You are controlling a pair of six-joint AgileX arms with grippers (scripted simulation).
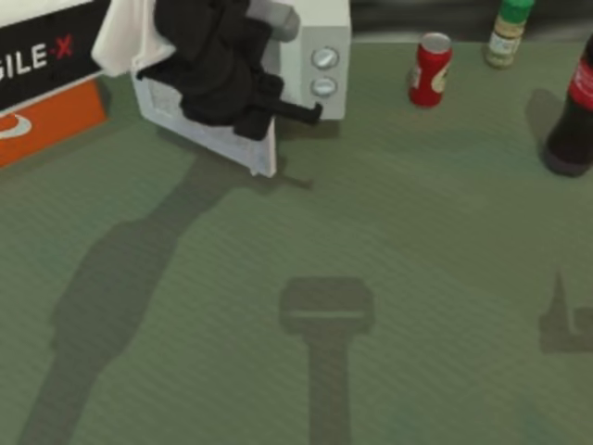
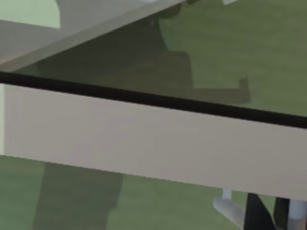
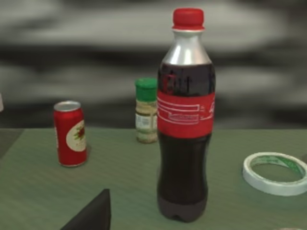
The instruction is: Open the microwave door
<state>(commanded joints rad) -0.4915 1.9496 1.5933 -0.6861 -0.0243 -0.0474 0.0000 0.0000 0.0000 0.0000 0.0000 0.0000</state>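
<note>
The white microwave [image 1: 324,37] stands at the back of the table, left of centre, its two silver knobs facing front. The microwave door [image 1: 222,139] is swung well out from the oven's front, hinged at its left. My left gripper [image 1: 296,113] hangs in front of the oven at the door's free edge. In the left wrist view the door [image 2: 144,139] fills the picture as a pale band, and my left gripper [image 2: 268,215] is shut on the grey bar handle [image 2: 230,208]. My right arm is out of the top view; a dark part of my right gripper [image 3: 91,215] shows in its wrist view.
An orange box [image 1: 46,125] and a black sign [image 1: 37,46] stand left of the microwave. To the right stand a red can [image 1: 430,69], a green-capped jar [image 1: 510,32] and a cola bottle [image 1: 574,102]. A tape roll [image 3: 276,172] lies beside the bottle.
</note>
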